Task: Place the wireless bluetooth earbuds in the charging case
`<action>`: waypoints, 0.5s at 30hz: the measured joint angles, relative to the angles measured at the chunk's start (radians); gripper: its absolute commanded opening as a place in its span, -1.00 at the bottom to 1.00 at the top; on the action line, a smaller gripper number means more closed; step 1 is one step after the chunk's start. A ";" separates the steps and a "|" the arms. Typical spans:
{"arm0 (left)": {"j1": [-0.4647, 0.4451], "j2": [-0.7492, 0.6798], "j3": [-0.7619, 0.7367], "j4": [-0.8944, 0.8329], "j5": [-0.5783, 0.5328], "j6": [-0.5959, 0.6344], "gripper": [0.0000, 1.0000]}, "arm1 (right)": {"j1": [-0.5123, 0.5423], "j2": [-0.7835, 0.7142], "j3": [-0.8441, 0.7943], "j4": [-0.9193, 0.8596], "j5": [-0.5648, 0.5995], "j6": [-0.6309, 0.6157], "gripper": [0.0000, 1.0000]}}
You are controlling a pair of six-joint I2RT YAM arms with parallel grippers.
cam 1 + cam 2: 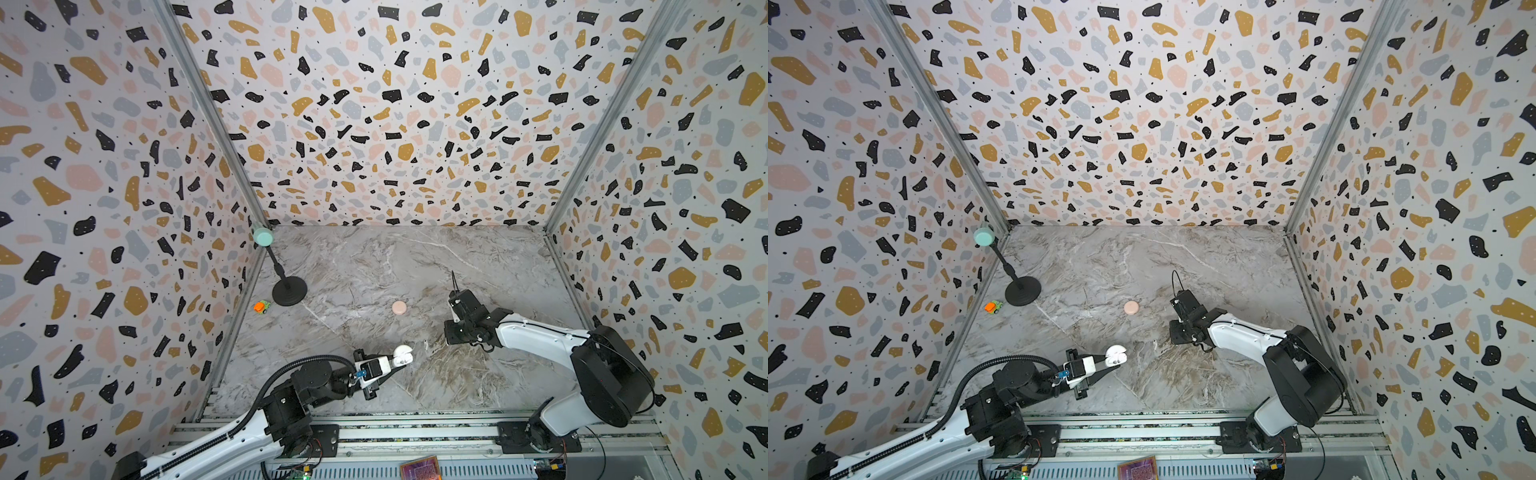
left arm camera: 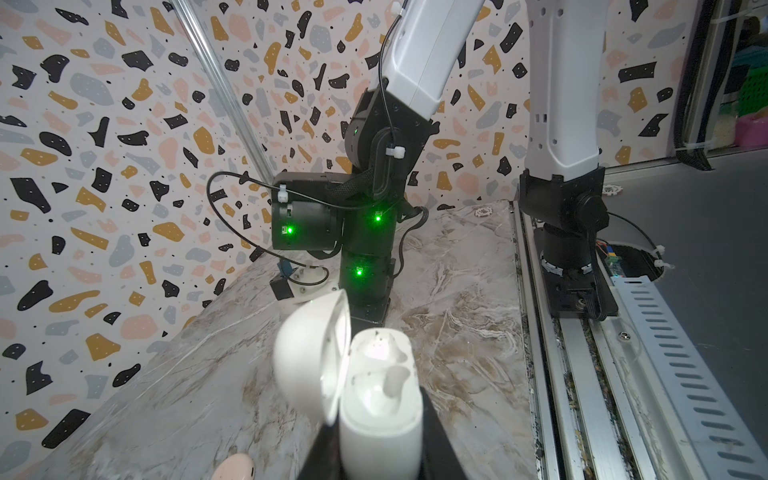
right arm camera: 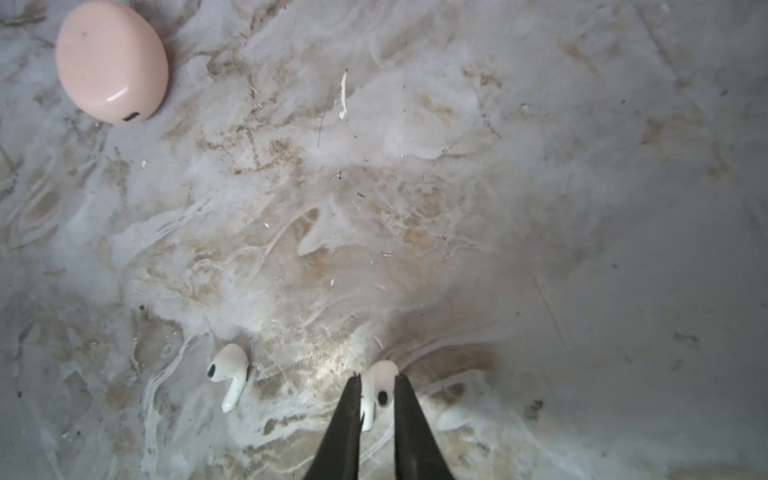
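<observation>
White case (image 2: 376,399) gripped by the low left gripper (image 1: 397,362); right gripper (image 3: 377,379), pointing down, pinches an earbud (image 3: 383,368).

Marble tabletop (image 1: 374,257) veined grey, white and tan; walls (image 1: 374,104) terrazzo in black, ochre, pink, grey; charging case (image 2: 374,415) and 2 earbuds (image 3: 228,374) white; second case (image 3: 111,62) pink; toy (image 1: 262,307) orange-green; stand (image 1: 289,291) black with mint head

Terrazzo-patterned walls (image 1: 374,104) enclose a grey marble-look tabletop (image 1: 374,257), aluminium rails (image 1: 415,432) along its front
</observation>
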 measured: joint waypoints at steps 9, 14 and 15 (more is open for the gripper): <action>0.000 0.004 0.000 -0.003 0.000 0.000 -1.00 | -0.004 0.018 0.000 0.014 -0.009 0.000 -0.68; 0.000 0.004 0.000 -0.005 0.000 0.000 -1.00 | -0.009 0.020 0.000 0.015 -0.011 0.000 -0.70; 0.000 0.004 0.000 -0.005 0.000 0.000 -1.00 | -0.010 0.020 0.000 0.015 -0.011 0.000 -0.70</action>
